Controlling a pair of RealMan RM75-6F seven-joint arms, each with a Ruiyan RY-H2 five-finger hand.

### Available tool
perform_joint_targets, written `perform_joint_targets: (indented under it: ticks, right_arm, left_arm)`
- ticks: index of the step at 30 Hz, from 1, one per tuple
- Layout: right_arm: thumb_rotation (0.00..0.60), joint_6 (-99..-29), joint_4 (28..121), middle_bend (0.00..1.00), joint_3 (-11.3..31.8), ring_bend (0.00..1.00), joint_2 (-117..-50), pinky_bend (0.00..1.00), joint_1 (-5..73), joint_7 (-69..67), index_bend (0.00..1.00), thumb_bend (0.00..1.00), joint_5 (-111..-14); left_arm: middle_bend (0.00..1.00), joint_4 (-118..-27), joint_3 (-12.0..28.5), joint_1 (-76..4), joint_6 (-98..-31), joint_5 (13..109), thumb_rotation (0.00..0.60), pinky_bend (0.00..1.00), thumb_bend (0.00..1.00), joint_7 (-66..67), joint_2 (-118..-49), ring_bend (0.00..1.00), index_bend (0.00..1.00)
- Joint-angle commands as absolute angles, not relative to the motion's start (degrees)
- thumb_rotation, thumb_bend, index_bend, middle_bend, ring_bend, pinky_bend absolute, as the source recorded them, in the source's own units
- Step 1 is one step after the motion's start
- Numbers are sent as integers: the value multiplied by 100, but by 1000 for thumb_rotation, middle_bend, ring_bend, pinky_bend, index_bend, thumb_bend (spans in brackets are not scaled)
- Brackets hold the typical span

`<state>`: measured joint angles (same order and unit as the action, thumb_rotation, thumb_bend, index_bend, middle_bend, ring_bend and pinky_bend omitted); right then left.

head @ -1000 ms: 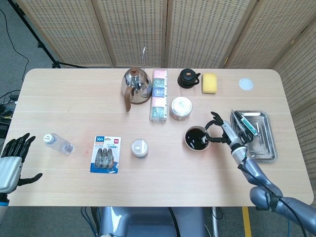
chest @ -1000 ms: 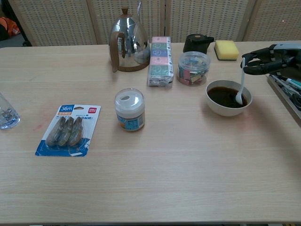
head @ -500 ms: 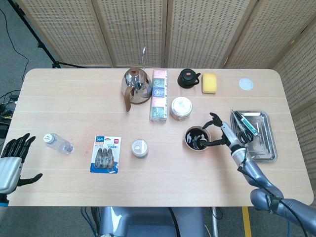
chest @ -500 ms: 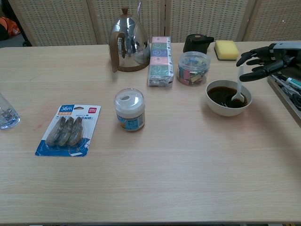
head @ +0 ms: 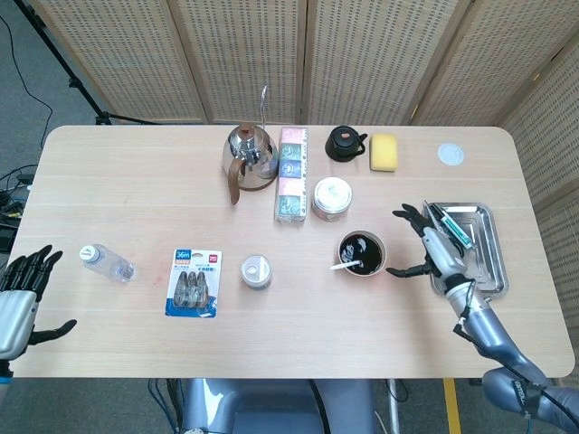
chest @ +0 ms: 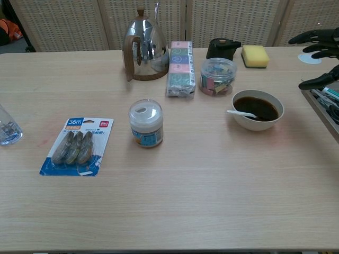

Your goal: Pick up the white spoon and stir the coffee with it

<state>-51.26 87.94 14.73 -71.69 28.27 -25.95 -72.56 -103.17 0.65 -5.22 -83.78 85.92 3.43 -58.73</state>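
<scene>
Right hand [head: 436, 251] spread, holding nothing, white spoon [head: 346, 264] resting in coffee bowl [head: 363, 256]

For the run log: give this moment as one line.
right hand: open, beside bowl | white spoon: resting in coffee bowl | left hand: open, idle

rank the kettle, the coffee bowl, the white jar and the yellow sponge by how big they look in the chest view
1. kettle
2. coffee bowl
3. white jar, well left of the bowl, and nearer the camera
4. yellow sponge, farthest back
</scene>
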Motion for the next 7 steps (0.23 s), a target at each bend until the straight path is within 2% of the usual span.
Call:
perform_joint_targets:
  ticks: [1, 4, 7]
  right_arm:
    - [600, -6285, 8839, 0, 1130, 0, -6943, 0, 2344, -1286, 108, 0, -7782]
    - [600, -7634, 8397, 0, 742, 0, -6978, 0, 1737, -123, 108, 0, -8455]
    - [600, -8251, 8054, 0, 592, 0, -7161, 0, 1439, 36, 108, 0, -8722]
  left_arm:
    - [0, -10368, 65, -476, -8462, 8608, 600, 0, 0, 415, -5867, 0, 0]
    - [0, -10465, 33, -364, -8662, 8698, 600, 0, 0, 485, -5876, 0, 0]
    - [0, -10450, -1, -301, -8746, 8763, 600, 0, 0, 446, -5856, 0, 0]
